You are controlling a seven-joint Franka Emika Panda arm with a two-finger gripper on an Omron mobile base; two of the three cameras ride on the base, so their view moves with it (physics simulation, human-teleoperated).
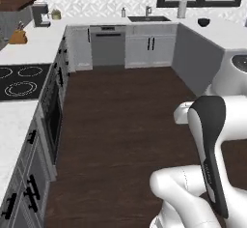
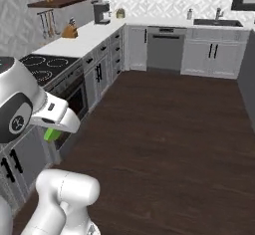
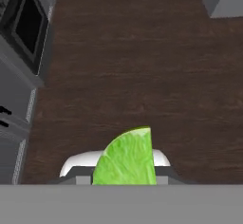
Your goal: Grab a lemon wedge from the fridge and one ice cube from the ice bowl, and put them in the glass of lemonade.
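Observation:
The lemon wedge (image 3: 127,155) is a yellow-green slice standing point-up at the bottom of the hand view. My gripper (image 3: 124,173) is shut on it, and the wedge hides the finger tips. In the right base view a bit of green wedge (image 2: 50,133) peeks out under the white hand, held above the dark wood floor. The fridge and the glass of lemonade are out of view. A small dark bowl (image 1: 203,22) stands on the right counter; I cannot tell whether it holds ice.
White counters run along the left with a black cooktop (image 1: 20,80) and an oven (image 1: 52,117) below. At the back are a dishwasher (image 1: 108,46) and a sink (image 1: 148,18). A grey island end (image 1: 195,63) stands at the right. Dark wood floor (image 1: 123,121) lies between.

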